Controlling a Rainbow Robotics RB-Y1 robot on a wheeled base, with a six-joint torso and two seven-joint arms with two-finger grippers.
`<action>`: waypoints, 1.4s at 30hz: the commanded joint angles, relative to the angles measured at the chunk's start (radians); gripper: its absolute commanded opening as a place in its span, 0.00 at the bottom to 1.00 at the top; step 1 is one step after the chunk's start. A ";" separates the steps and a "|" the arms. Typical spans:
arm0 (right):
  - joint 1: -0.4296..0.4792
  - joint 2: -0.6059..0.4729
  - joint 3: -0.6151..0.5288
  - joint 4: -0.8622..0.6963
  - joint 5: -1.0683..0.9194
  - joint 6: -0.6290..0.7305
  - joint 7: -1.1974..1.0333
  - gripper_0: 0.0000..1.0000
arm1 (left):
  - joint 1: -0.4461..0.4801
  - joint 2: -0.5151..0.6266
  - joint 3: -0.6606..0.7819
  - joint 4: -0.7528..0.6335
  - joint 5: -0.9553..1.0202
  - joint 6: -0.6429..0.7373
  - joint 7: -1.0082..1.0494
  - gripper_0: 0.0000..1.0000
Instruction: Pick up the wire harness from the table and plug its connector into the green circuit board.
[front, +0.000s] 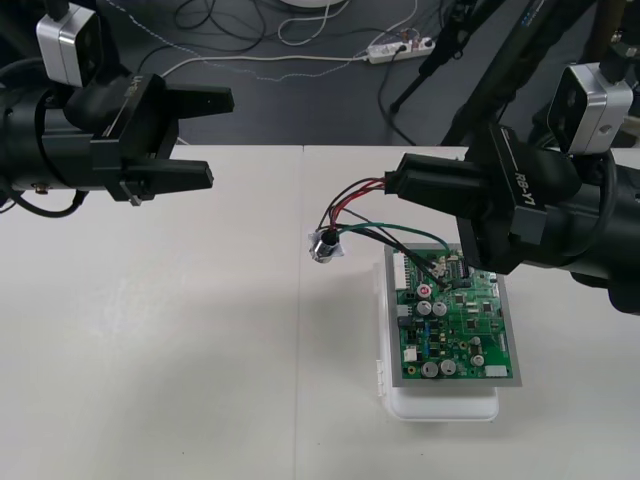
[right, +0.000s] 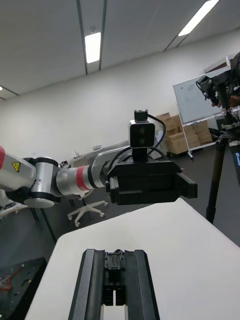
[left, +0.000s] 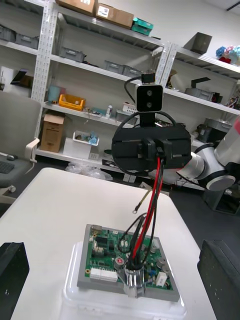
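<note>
Right claw (front: 393, 186): clenched on the harness (front: 352, 196), which it holds up above the worktop (front: 150, 350).
Right fingers (right: 92, 287): close together, with a small black piece pinched between them. I take it for the plug end, but I cannot be sure.
Wires (left: 156, 195): red, black and green. They leave my right claw's tip, arch toward my left side and drop. A black and a green one pass over the far edge of the board (front: 460, 320).
Socket (front: 324, 245): round metal with a flange, at the low end of the wires. It is just beside the board's far left corner and off the board. I cannot tell whether it hangs or rests on the worktop.
Board: green, lying flat on its white base (front: 445, 408), toward my right on the worktop. It sits just below my right claw.
Held end: up in my right claw, above the board and not seated in it.
Left claw (front: 212, 138): released, holding nothing. It hovers over the far left of the worktop, points toward my right claw and is well apart from the harness.
Left fingers (left: 12, 272): spread wide, with the board and the hanging wires between them, farther off.
</note>
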 joint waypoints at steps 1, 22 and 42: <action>0.012 0.025 -0.032 -0.041 0.021 -0.025 0.051 0.00 | -0.066 -0.041 -0.031 -0.006 -0.008 0.044 -0.020 1.00; -0.003 0.077 0.014 -0.056 0.059 -0.025 0.116 0.00 | -0.060 -0.197 -0.078 -0.007 -0.012 0.084 -0.043 0.97; -0.006 0.102 0.043 -0.056 0.064 -0.022 0.126 0.00 | 0.033 -0.212 -0.077 -0.144 -0.013 0.094 -0.049 0.97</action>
